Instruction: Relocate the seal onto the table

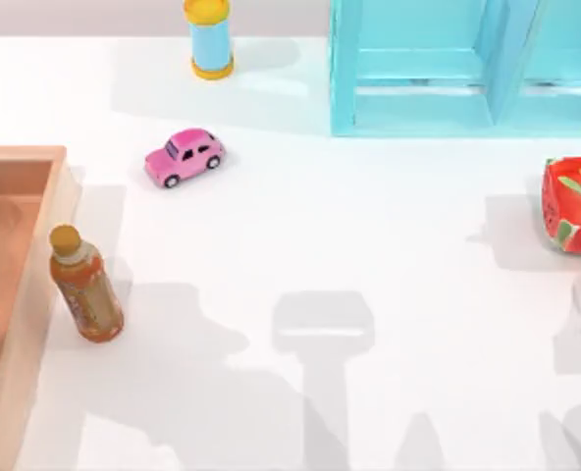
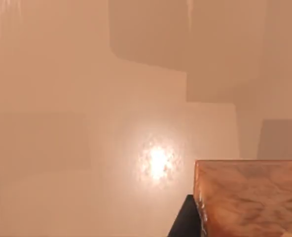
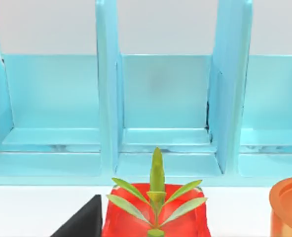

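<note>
Though I cannot tell whether the left gripper (image 2: 187, 223) grips it, the seal (image 2: 249, 197) above the tray (image 1: 21, 154) looks light, stiff and smooth-faced, best pinched across flat sides.

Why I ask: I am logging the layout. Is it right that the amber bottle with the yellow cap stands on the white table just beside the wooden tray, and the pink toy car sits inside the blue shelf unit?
Not quite. The pink toy car sits on the open white table, left of the blue shelf unit, as the top view shows. The amber bottle does stand beside the wooden tray.
</note>
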`<action>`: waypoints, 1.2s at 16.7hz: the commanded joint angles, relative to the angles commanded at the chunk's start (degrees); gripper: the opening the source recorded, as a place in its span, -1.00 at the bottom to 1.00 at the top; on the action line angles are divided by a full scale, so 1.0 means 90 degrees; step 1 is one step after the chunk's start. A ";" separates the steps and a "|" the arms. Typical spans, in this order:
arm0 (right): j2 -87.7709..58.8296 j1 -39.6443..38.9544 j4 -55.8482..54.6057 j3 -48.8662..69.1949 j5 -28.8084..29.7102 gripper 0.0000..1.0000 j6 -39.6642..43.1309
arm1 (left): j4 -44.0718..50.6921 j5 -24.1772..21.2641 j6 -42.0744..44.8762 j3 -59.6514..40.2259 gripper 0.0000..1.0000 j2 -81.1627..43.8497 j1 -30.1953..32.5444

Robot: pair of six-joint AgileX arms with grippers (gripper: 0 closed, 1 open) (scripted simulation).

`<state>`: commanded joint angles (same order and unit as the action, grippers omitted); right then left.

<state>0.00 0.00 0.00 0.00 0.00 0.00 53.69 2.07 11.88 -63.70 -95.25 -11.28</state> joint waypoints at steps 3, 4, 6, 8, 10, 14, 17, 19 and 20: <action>0.0000 0.0000 0.0000 0.0000 0.0000 1.00 0.0000 | 0.0580 0.0110 -0.0721 -0.0821 -1.00 0.0471 0.0838; 0.0000 0.0000 0.0000 0.0000 0.0000 1.00 0.0000 | 0.0796 0.0134 -0.0950 -0.1082 -1.00 0.0615 0.1106; 0.0000 0.0000 0.0000 0.0000 0.0000 1.00 0.0000 | 0.1283 0.0140 -0.1380 -0.1511 -1.00 0.0832 0.1597; 0.0000 0.0000 0.0000 0.0000 0.0000 1.00 0.0000 | 0.1796 0.0083 -0.1771 -0.1762 -1.00 0.0926 0.2021; 0.0000 0.0000 0.0000 0.0000 0.0000 1.00 0.0000 | 0.2278 -0.0017 -0.2107 -0.1840 -1.00 0.0903 0.2332; 0.0000 0.0000 0.0000 0.0000 0.0000 1.00 0.0000 | 0.2901 -0.0204 -0.2481 -0.1726 -1.00 0.0686 0.2565; 0.0000 0.0000 0.0000 0.0000 0.0000 1.00 0.0000 | 0.2916 -0.0210 -0.2489 -0.1718 -1.00 0.0677 0.2569; 0.0000 0.0000 0.0000 0.0000 0.0000 1.00 0.0000 | 0.2913 -0.0206 -0.2473 -0.1735 -1.00 0.0694 0.2551; 0.0000 0.0000 0.0000 0.0000 0.0000 1.00 0.0000 | 0.2976 -0.0219 -0.2482 -0.1777 -1.00 0.0694 0.2623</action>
<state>0.00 0.00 0.00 0.00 0.00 0.00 80.47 0.09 -10.46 -79.69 -89.00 12.32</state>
